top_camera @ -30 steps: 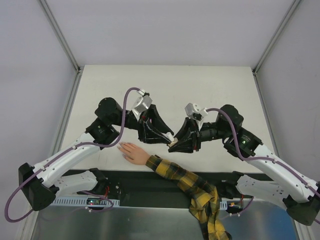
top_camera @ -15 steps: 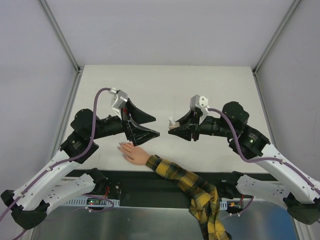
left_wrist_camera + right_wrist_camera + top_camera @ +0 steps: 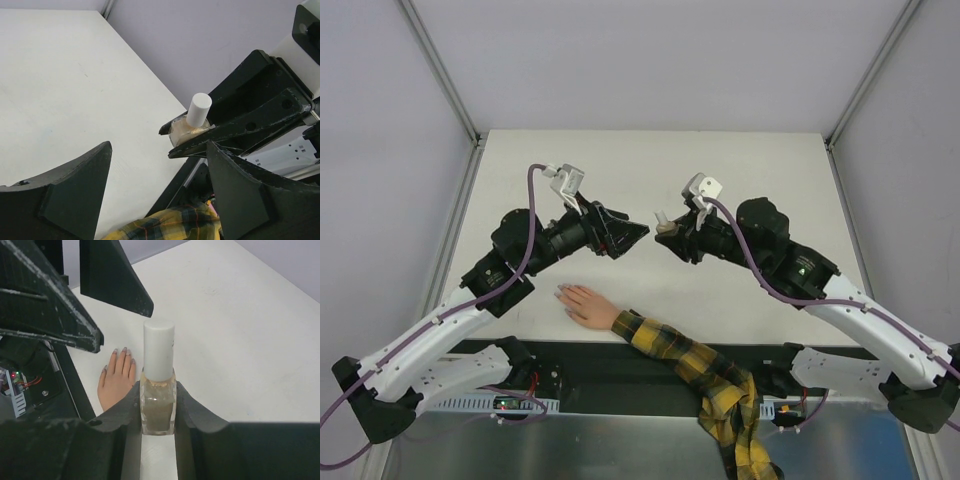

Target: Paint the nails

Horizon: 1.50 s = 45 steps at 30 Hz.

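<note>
A small flesh-coloured hand [image 3: 588, 305] lies flat on the table at the end of a yellow-and-black plaid sleeve [image 3: 690, 360]. Its tiny pale nails [image 3: 120, 352] show in the right wrist view. My right gripper [image 3: 667, 238] is shut on a nail polish bottle [image 3: 158, 399] with beige polish and a white cap [image 3: 159, 347], held in the air. The bottle also shows in the left wrist view [image 3: 192, 124]. My left gripper [image 3: 638, 236] is open and empty, facing the bottle cap a short way off, above the table.
The black front rail [image 3: 620, 365] of the table runs under the sleeve. Grey walls [image 3: 380, 150] and metal corner posts [image 3: 440, 70] enclose the white table [image 3: 650, 170]. The sleeve hangs over the near edge at the lower right.
My left gripper has moved toward the far side of the table and turned toward the bottle, now facing its cap. My right gripper has tilted and shifted toward the far side too with the bottle. The hand has not moved.
</note>
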Each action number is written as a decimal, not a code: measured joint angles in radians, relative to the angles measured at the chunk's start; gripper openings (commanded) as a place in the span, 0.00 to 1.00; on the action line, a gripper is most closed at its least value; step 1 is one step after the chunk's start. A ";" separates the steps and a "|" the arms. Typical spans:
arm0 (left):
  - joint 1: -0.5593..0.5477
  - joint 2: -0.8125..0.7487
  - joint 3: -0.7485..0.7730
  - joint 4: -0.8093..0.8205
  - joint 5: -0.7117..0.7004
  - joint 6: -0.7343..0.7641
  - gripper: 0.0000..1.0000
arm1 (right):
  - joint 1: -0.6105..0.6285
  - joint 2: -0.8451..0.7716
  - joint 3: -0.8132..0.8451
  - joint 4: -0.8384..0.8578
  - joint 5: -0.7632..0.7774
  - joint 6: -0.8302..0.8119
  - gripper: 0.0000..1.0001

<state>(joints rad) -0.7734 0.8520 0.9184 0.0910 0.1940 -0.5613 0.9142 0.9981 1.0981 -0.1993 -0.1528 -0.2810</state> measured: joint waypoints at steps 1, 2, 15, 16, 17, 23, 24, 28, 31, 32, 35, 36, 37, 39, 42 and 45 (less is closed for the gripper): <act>-0.009 0.003 0.001 0.000 -0.018 0.000 0.75 | 0.001 0.005 0.006 0.000 0.009 0.000 0.00; -0.020 0.005 0.002 0.001 -0.032 0.000 0.75 | 0.002 0.009 0.010 0.000 0.018 0.000 0.00; -0.092 0.039 0.010 0.021 -0.168 0.041 0.70 | 0.018 0.042 0.026 0.001 0.045 0.003 0.00; -0.092 0.044 0.011 0.029 -0.177 0.047 0.69 | 0.018 0.042 0.026 0.000 0.045 0.003 0.00; -0.092 0.049 0.012 0.037 -0.180 0.050 0.68 | 0.020 0.042 0.026 0.001 0.045 0.003 0.00; -0.092 0.075 0.013 0.095 -0.183 0.056 0.68 | 0.031 0.042 0.026 0.000 0.053 0.006 0.00; -0.092 0.079 0.014 0.101 -0.180 0.056 0.68 | 0.033 0.042 0.026 0.000 0.055 0.006 0.00; -0.092 0.089 0.015 0.130 -0.171 0.055 0.66 | 0.045 0.042 0.026 0.000 0.060 0.006 0.00; -0.092 0.091 0.015 0.138 -0.164 0.052 0.54 | 0.052 0.042 0.027 0.000 0.060 0.006 0.00; -0.092 0.090 0.015 0.144 -0.157 0.050 0.53 | 0.053 0.043 0.028 0.000 0.060 0.006 0.00; -0.092 0.090 0.015 0.163 -0.143 0.048 0.46 | 0.056 0.043 0.031 0.000 0.061 0.007 0.00; -0.092 0.090 0.015 0.167 -0.140 0.048 0.43 | 0.057 0.043 0.031 0.001 0.061 0.008 0.00; -0.092 0.090 0.014 0.171 -0.134 0.047 0.37 | 0.058 0.043 0.031 0.001 0.060 0.008 0.00; -0.092 0.090 0.006 0.187 -0.113 0.044 0.33 | 0.059 0.044 0.031 0.000 0.059 0.011 0.00; -0.092 0.087 -0.011 0.208 -0.069 0.045 0.25 | 0.059 0.045 0.032 0.000 0.058 0.016 0.00; -0.092 0.085 -0.026 0.222 -0.023 0.048 0.04 | 0.059 0.045 0.032 0.001 0.055 0.024 0.00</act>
<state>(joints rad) -0.8654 0.9371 0.8921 0.3126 0.1715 -0.5137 0.9733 1.0435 1.1297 -0.1982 -0.0975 -0.2565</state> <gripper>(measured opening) 0.221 0.274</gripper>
